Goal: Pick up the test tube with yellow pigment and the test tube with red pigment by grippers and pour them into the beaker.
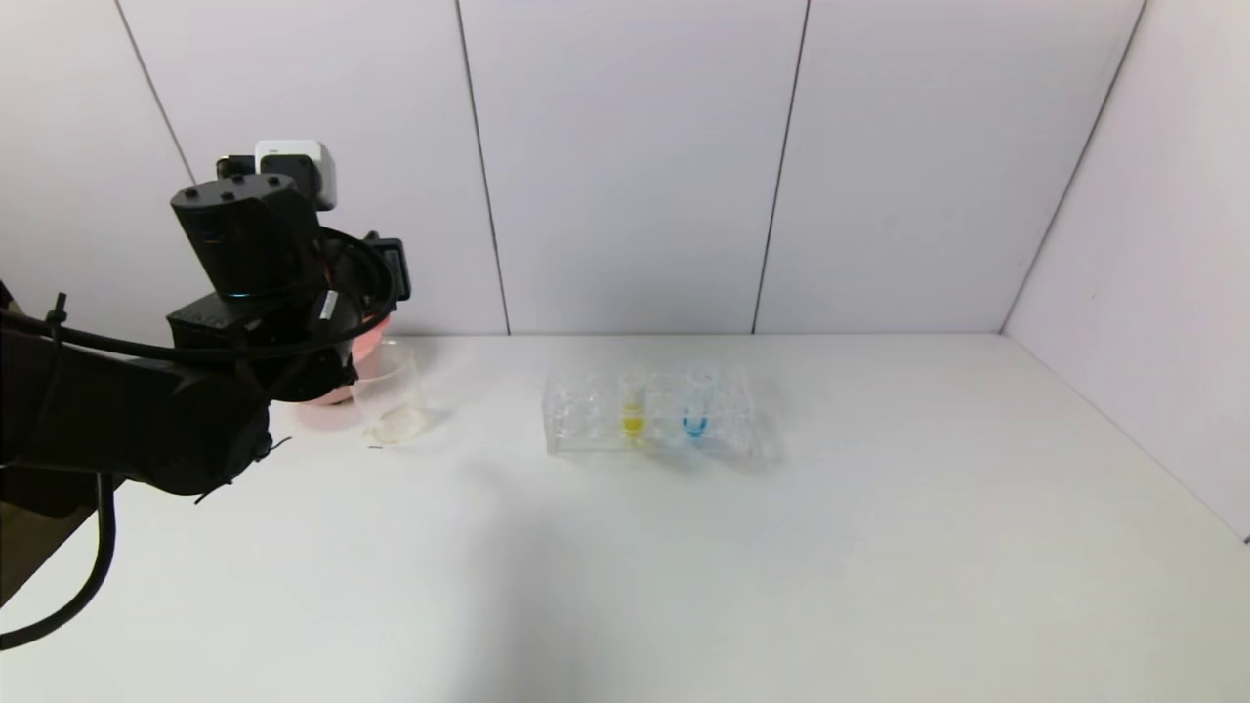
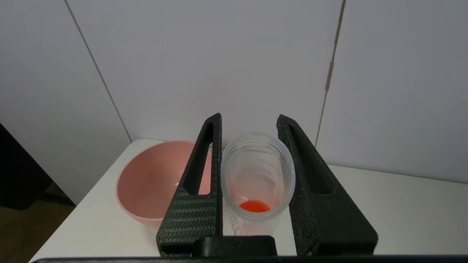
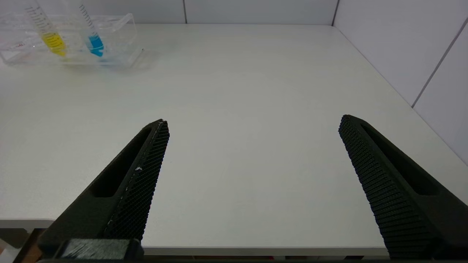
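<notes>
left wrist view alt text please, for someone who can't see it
The left end effector grips a clear tube with red liquid pooled at its bottom. A pink bowl sits beside it on a white table.

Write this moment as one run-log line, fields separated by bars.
left gripper shut on test tube with red pigment, near beaker | red unpoured | test tube with yellow pigment in rack | right gripper open, idle
</notes>
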Tool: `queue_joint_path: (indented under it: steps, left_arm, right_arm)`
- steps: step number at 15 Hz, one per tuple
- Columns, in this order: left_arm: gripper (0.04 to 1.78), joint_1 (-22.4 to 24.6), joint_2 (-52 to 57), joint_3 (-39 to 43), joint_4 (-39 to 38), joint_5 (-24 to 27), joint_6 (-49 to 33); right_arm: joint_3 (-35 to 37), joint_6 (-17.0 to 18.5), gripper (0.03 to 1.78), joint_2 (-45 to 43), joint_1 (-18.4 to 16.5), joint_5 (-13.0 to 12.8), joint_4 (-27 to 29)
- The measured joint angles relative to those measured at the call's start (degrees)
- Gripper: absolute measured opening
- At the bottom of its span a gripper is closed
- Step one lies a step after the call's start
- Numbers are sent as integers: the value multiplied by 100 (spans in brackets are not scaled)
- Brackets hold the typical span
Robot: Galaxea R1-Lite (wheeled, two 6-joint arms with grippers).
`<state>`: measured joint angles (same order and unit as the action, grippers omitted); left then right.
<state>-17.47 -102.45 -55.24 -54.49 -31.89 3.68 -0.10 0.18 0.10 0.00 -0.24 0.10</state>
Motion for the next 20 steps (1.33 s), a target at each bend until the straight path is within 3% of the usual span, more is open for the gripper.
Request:
queue_joint_path:
  steps: [13,20]
  left_arm:
    - [52,1820,-4,66,127,1477,-13]
    - [52,2272,-37,35,533,2065,-62]
  right_arm:
    - [0,0,170,0,0,-2,0]
    - [0,0,170,0,0,-2,0]
